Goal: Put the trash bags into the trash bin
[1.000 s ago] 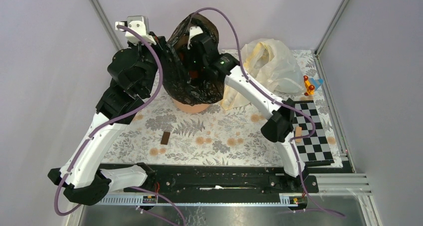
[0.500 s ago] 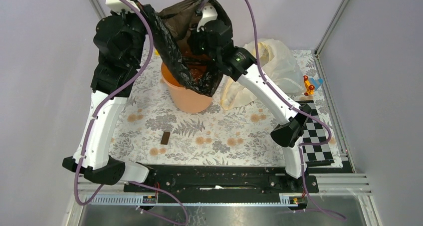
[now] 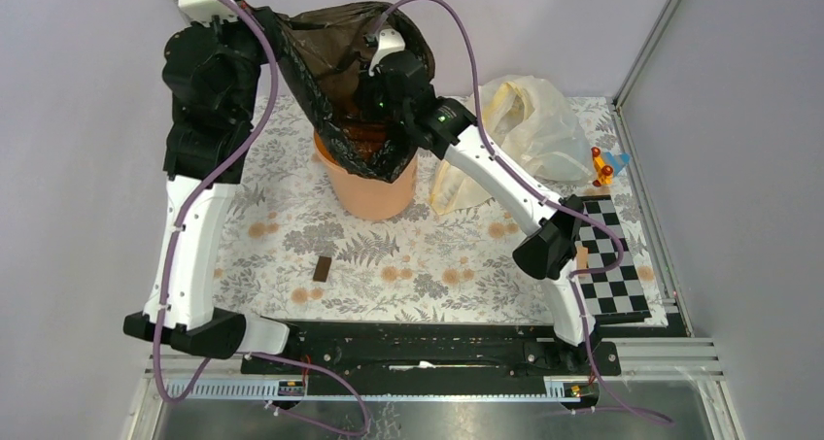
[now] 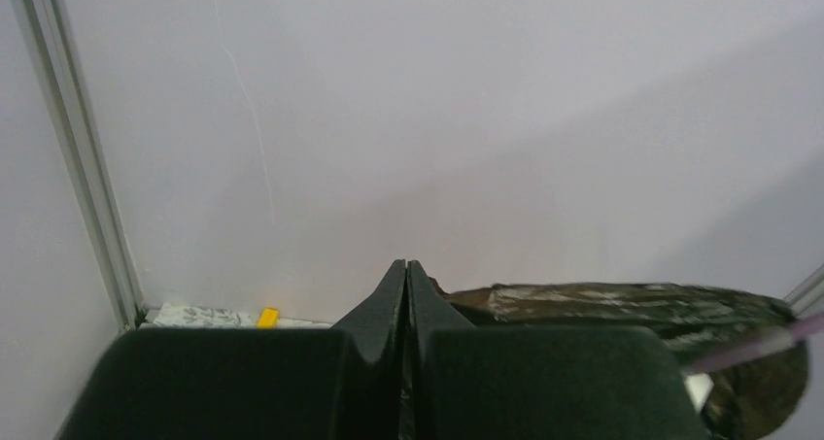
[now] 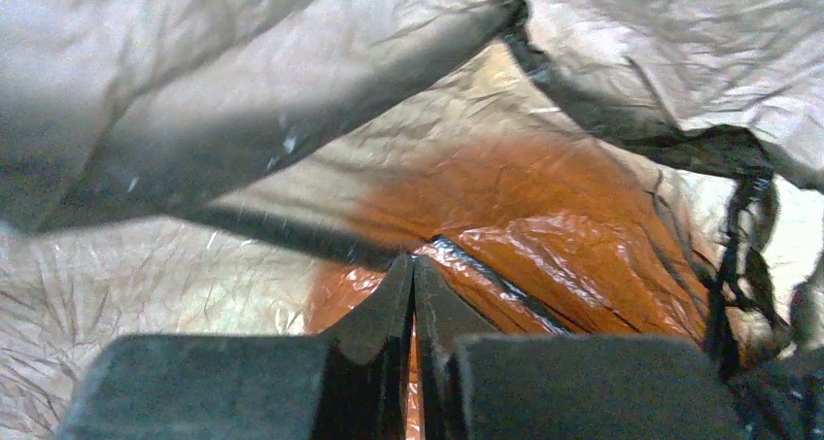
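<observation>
The black trash bag [image 3: 326, 71] is stretched open, brownish and see-through, above the peach-orange trash bin [image 3: 374, 195]. Its bottom hangs into the bin's mouth. My left gripper [image 3: 272, 22] is raised high at the back left and is shut on the bag's left rim. In the left wrist view its jaws [image 4: 406, 270] are pressed together, with the bag's edge [image 4: 622, 304] running off to the right. My right gripper [image 3: 377, 66] is shut inside the bag's open mouth. In the right wrist view [image 5: 413, 265] it looks through the film [image 5: 223, 119] at the orange bin [image 5: 544, 217].
A cream-white plastic bag [image 3: 530, 124] lies right of the bin. A small coloured toy [image 3: 604, 168] and a checkerboard [image 3: 607, 255] are at the right edge. A small brown block [image 3: 322, 268] lies on the flowered mat. The back wall is close behind the bag.
Both grippers have risen with the bag, the left one up and to the left. The bag has been pulled up and open, and the bin's upper wall now shows.
</observation>
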{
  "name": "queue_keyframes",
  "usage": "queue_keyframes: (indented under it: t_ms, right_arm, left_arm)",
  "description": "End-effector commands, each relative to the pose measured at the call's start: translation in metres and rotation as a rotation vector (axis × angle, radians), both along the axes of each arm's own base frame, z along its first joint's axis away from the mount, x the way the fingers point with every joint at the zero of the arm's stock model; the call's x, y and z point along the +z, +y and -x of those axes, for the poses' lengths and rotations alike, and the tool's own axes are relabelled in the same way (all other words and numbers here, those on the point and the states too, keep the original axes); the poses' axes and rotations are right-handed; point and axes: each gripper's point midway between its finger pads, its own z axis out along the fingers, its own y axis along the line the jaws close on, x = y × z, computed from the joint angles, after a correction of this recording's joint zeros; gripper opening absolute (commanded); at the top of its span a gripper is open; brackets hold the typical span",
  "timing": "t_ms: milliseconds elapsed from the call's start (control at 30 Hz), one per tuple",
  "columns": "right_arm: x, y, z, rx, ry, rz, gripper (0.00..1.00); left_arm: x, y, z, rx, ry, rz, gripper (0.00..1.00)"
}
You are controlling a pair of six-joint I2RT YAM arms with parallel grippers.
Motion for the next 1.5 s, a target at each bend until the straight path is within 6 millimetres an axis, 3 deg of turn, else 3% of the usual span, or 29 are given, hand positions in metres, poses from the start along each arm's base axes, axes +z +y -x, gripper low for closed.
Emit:
queue_keyframes:
  t_ms: [0, 167, 333, 433, 633, 700, 800, 867, 1000, 1167, 1267, 1467]
  right_arm:
    - [0.04, 0.009, 0.008, 0.05, -0.036, -0.116, 0.05]
    - [0.017, 0.019, 0.007, 0.07, 0.02, -0.114, 0.03]
    - [0.012, 0.029, 0.009, 0.101, 0.051, -0.14, 0.01]
    - [0.008, 0.024, 0.005, 0.069, 0.05, -0.126, 0.03]
    - [0.009, 0.009, 0.009, 0.038, 0.037, -0.092, 0.19]
    - [0.014, 0.004, 0.014, 0.036, 0.031, -0.089, 0.33]
    - [0.022, -0.005, 0.022, 0.043, 0.025, -0.088, 0.63]
    - [0.031, -0.01, 0.028, 0.046, 0.023, -0.097, 0.69]
    - [0.052, -0.022, 0.04, 0.047, 0.001, -0.12, 0.7]
    - [0.069, -0.059, 0.037, -0.084, -0.043, -0.074, 0.75]
    - [0.064, -0.083, 0.03, -0.165, -0.031, -0.026, 0.74]
    - [0.017, -0.114, 0.011, -0.176, 0.141, -0.046, 0.64]
  left_arm:
    - [0.058, 0.012, 0.059, -0.026, -0.18, 0.062, 0.0]
    - [0.051, 0.013, 0.057, -0.015, -0.167, 0.049, 0.0]
    - [0.056, 0.012, 0.055, -0.018, -0.175, 0.049, 0.0]
    - [0.043, 0.004, 0.045, -0.05, -0.145, 0.048, 0.0]
    - [0.001, -0.012, 0.024, -0.107, -0.065, 0.067, 0.0]
    - [-0.008, -0.015, 0.019, -0.114, -0.048, 0.072, 0.0]
    - [-0.019, -0.017, 0.012, -0.112, -0.025, 0.073, 0.0]
    - [-0.023, -0.018, 0.009, -0.112, -0.016, 0.07, 0.0]
    - [-0.025, -0.019, 0.005, -0.117, -0.014, 0.067, 0.0]
    - [-0.013, -0.022, 0.014, -0.149, -0.041, 0.067, 0.0]
    - [-0.007, -0.021, 0.026, -0.161, -0.065, 0.069, 0.0]
    - [0.0, -0.016, 0.05, -0.164, -0.1, 0.08, 0.0]
